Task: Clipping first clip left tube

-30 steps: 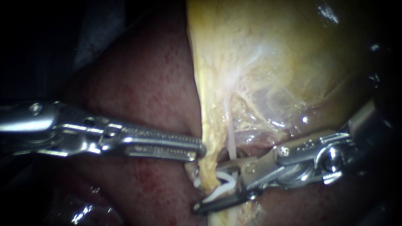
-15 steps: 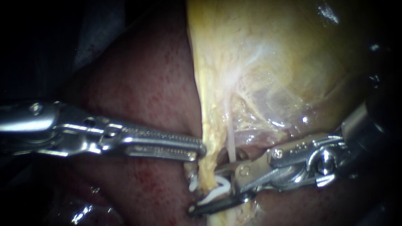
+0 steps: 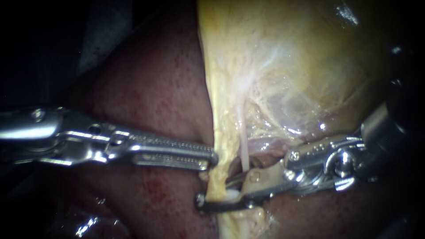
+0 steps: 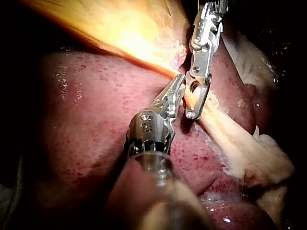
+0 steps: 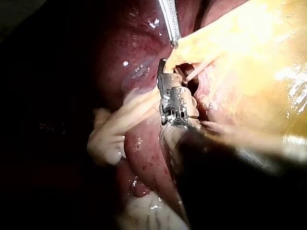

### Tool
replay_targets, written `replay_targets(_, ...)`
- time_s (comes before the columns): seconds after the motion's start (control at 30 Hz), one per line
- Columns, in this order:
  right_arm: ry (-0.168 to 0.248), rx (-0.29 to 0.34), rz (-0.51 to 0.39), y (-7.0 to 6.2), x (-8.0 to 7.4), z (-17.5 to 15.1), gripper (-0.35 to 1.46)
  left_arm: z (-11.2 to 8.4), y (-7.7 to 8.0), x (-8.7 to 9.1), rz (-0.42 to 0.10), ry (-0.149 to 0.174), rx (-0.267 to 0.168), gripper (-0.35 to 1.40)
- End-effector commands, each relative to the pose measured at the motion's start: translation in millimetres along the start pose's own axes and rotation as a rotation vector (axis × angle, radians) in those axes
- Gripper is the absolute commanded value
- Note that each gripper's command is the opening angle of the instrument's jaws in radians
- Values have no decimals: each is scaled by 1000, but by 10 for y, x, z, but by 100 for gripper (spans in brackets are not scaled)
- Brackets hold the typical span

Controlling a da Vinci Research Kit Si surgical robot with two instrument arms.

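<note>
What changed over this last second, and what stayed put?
My right instrument slid left and closed on the left tube, squeezing the white clip together. My left instrument kept its grip on the yellow tissue above; liver and gallbladder unmoved.

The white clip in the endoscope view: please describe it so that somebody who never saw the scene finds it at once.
Start at the yellow gallbladder filling the upper right, and follow its narrow yellow tube down beside the dark red liver. Where the right instrument grips that tube, the clip is the only white piece between its jaws.
</note>
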Motion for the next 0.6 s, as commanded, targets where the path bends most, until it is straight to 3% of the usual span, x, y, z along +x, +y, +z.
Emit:
replay_targets(0.03, 0, 1, -1, 0, 0, 0, -20, 0, 0, 0, 0, 0, 1, -28)
replay_targets(0.6, 0, 1, 4, 0, 0, 0, -20, 1, 1, 0, 0, 0, 0, -28)
